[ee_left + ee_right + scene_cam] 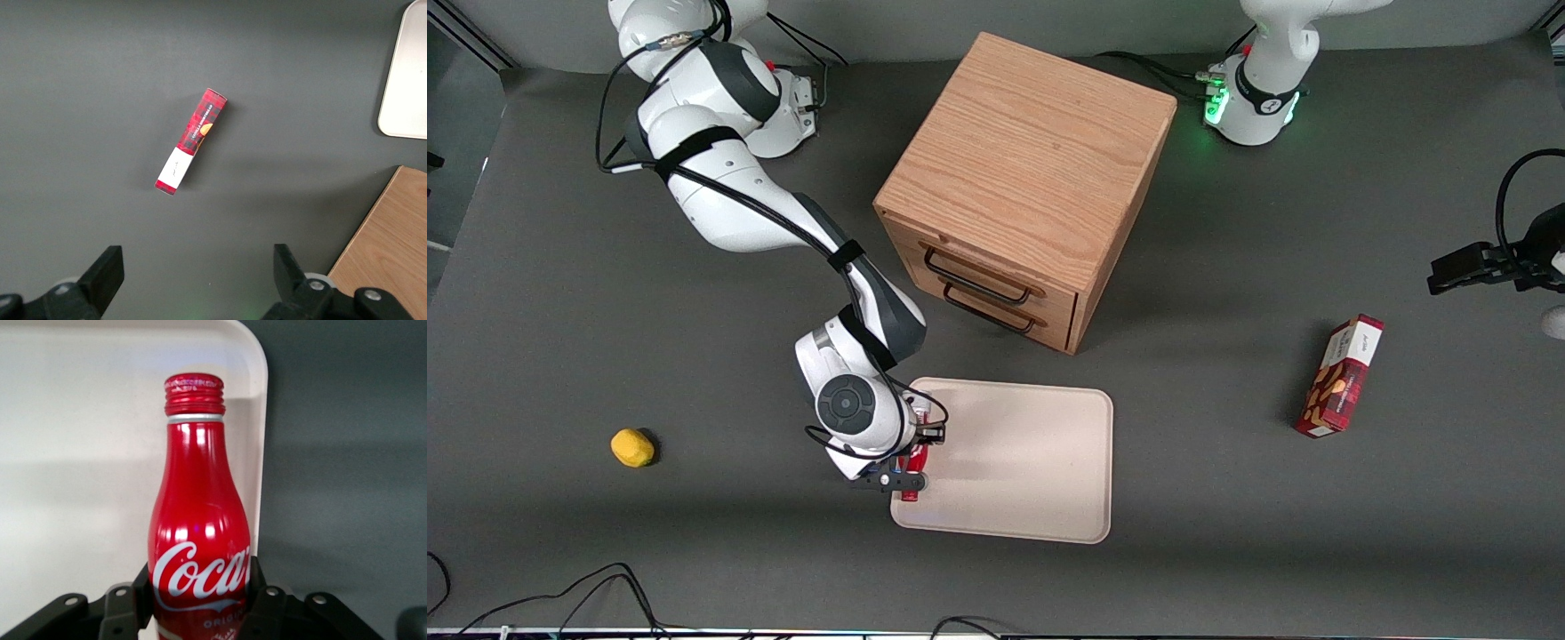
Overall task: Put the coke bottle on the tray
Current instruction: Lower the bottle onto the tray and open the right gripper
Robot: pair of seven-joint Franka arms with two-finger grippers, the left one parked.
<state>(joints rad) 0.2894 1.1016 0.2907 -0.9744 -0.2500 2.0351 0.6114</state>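
Observation:
My right gripper (914,462) is shut on the coke bottle (200,520), a slim red bottle with white script and a red cap. The fingers (263,600) press on both sides of its body. In the front view the bottle (916,462) shows as a red strip under the wrist, over the edge of the beige tray (1032,462) at the working arm's end. In the right wrist view the bottle lies over the tray's rim (257,440), its cap pointing along the tray's edge. I cannot tell whether it touches the tray.
A wooden drawer cabinet (1027,178) stands farther from the front camera than the tray. A red snack box (1341,377) lies toward the parked arm's end; it also shows in the left wrist view (192,140). A yellow object (632,447) lies toward the working arm's end.

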